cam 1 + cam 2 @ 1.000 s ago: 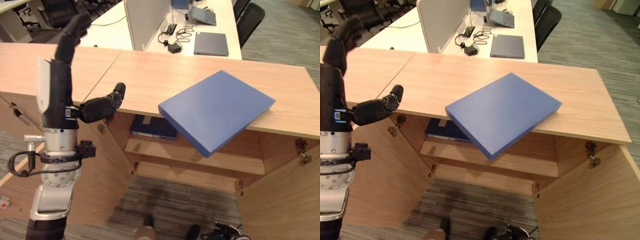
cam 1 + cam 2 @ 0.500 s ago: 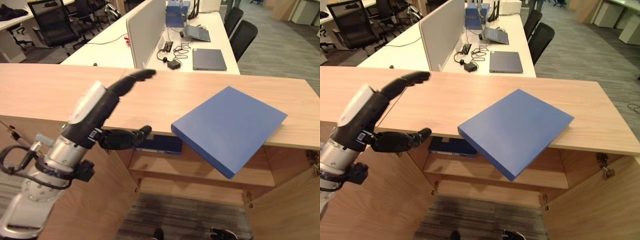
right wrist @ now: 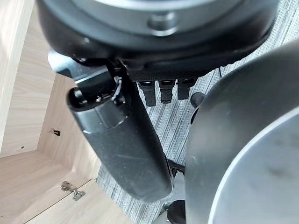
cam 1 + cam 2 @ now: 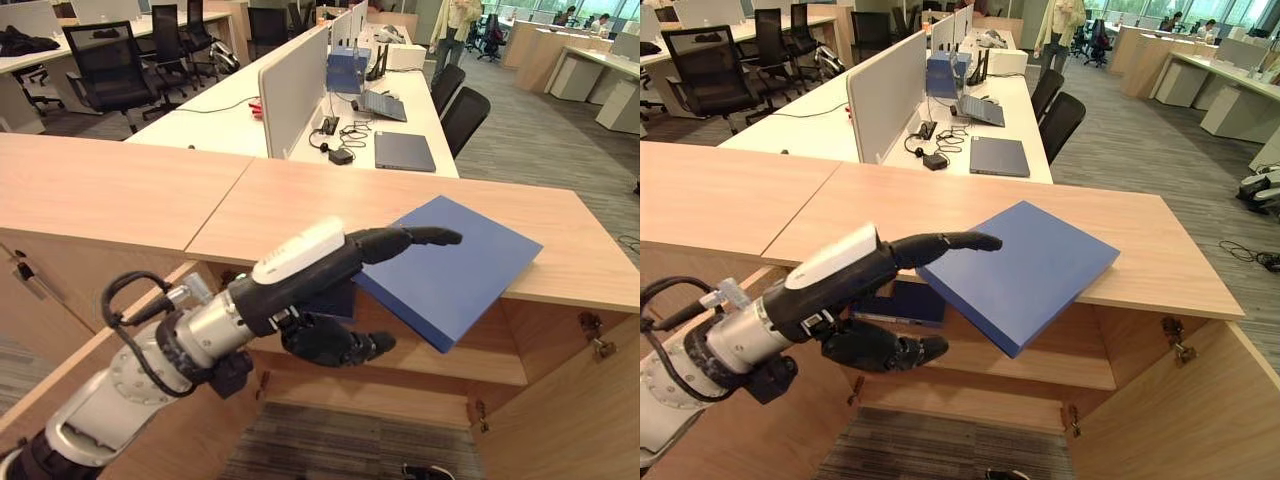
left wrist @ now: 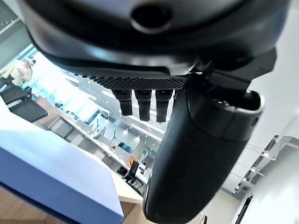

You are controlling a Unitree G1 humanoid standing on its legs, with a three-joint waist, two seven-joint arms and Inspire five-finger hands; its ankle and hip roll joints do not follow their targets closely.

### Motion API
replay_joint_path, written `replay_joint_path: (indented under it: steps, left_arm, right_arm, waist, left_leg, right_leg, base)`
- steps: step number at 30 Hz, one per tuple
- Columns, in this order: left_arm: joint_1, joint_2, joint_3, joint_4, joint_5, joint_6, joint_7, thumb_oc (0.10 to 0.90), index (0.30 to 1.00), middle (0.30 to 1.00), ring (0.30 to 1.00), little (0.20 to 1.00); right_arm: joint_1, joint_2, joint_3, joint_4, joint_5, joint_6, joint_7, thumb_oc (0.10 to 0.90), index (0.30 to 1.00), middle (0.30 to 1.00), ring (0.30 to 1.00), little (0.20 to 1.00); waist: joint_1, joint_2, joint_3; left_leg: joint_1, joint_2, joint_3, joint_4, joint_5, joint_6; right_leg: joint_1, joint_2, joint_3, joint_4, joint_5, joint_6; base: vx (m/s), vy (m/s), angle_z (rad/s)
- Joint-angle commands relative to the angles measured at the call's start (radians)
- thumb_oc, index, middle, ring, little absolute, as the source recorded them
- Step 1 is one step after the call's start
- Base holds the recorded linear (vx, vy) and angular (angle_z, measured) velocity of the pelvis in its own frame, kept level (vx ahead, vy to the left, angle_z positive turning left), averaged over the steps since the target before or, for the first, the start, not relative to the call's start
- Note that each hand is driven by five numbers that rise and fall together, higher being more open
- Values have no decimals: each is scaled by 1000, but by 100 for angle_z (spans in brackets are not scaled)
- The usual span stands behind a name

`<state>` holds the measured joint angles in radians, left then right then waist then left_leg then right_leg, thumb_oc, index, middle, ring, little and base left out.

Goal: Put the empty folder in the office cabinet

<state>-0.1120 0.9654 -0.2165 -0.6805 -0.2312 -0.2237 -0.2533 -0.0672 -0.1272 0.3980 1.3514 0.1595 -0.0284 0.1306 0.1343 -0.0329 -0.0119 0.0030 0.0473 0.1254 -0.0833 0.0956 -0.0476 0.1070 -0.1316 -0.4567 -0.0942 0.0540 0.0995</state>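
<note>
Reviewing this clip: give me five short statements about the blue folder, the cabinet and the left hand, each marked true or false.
1. The flat blue folder lies on the wooden cabinet top, one corner jutting past the front edge. True.
2. The left hand is shut on the folder. False: its fingers are straight, stretched over the folder's near edge, thumb below.
3. The cabinet doors are closed. False: they stand open.
4. A dark blue item lies on the cabinet shelf. True.
5. The closed grey laptop sits on the cabinet top. False: it is on the white desk behind.

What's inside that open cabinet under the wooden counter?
Inside the cabinet there is a wooden shelf with a dark blue item lying on it. The left hand and the overhanging blue folder cover the rest.
</note>
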Motion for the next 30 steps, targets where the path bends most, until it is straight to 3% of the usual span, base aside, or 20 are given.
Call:
replay_joint_path:
  steps: [1, 9, 12, 17, 30]
  left_arm:
    - [-126, -44, 4, -5, -41, -28, 34, 800, 900, 900, 900, 900]
    - [-208, -117, -96, 90, 126, -26, 71, 800, 900, 900, 900, 900]
    - [-269, -128, -119, 164, 286, -24, 97, 800, 900, 900, 900, 900]
    - [-295, -130, -122, 216, 437, -25, 122, 800, 900, 900, 900, 900]
    - [-343, -140, -203, 273, 533, -24, 86, 800, 900, 900, 900, 900]
  right_arm:
    - [-15, 13, 51, 28, -28, -7, 0, 800, 900, 900, 900, 900]
    - [8, 0, 65, 4, -34, -12, -7, 800, 900, 900, 900, 900]
    - [-14, -4, 45, 0, -20, -1, -17, 800, 900, 900, 900, 900]
    - [-37, -5, 43, -5, -18, 9, -30, 800, 900, 900, 900, 900]
    - [-41, -12, 38, -11, -22, 14, -42, 800, 900, 900, 900, 900]
  waist:
    - [-14, -3, 19]
    - [-35, -6, 21]
    - [-41, -5, 16]
    - [-41, -7, 7]
    - [-60, -9, -5]
  left_leg:
    - [38, -10, 25, -4, -108, -7]
    - [22, -15, 37, -4, -87, 2]
    - [20, -17, 37, -4, -88, 3]
    - [21, -16, 38, -4, -89, 3]
    - [19, -18, 43, -4, -93, 7]
  right_leg:
    - [34, 43, -18, 7, -90, 14]
    - [18, 39, -33, 7, -75, 8]
    - [13, 39, -30, 7, -74, 8]
    - [13, 39, -28, 7, -75, 7]
    - [7, 38, -23, 7, -70, 10]
  base:
    - [0, 0, 0]
    - [-37, 7, 0]
    - [-4, 7, -9]
    - [0, 0, 2]
    - [-1, 0, -1]
